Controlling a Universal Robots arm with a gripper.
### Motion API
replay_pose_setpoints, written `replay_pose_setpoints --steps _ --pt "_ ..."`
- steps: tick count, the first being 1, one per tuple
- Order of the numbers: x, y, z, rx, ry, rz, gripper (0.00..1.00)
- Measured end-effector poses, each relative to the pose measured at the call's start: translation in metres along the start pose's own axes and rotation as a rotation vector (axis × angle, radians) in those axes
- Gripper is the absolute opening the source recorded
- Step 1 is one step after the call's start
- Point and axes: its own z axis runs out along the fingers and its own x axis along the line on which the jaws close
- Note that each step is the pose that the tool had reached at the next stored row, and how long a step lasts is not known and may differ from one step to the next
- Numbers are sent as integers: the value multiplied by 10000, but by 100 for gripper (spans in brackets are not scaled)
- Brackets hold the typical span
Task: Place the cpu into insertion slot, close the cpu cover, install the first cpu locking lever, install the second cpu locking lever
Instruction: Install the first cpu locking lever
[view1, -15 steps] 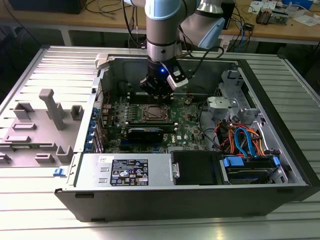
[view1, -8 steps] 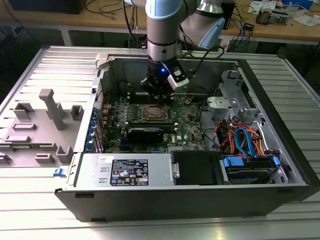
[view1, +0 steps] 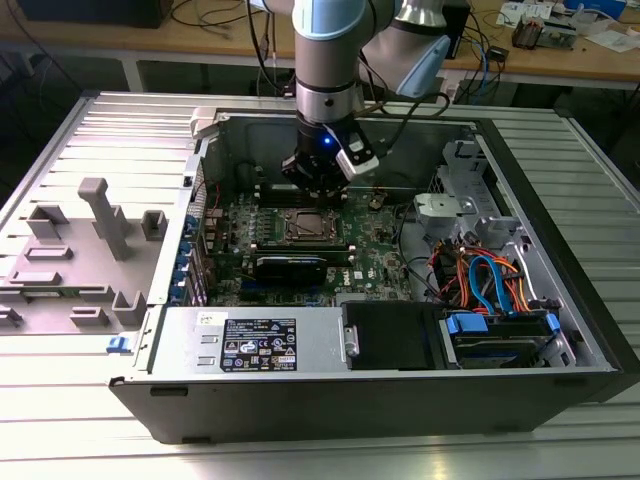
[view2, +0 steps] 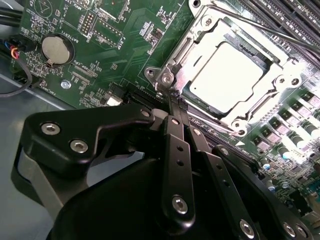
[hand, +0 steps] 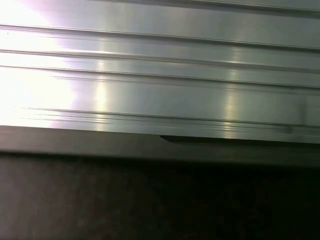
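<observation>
Shiny metal desk (view1: 60, 420) holds an open computer case (view1: 300, 395). Inside, the hand (view2: 172, 100) has its fingers (view2: 176, 145) pressed together at a corner of the cpu cover (view2: 265, 102). That cover lies shut over the cpu (view2: 227, 70) in the insertion slot (view1: 303, 226).

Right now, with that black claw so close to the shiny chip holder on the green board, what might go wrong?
The black gripper has its fingertips together at the corner of the thin silver metal cpu cover, closed over the dull silver-grey square cpu. If they slip off, they could scrape the green motherboard and its tiny parts. A thin silver locking lever runs along the cover's edge; pushing it askew might bend it.
</observation>
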Motion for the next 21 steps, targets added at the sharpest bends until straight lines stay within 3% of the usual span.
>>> replay_pose_setpoints --steps 21 --pt "3 -25 29 3 3 0 11"
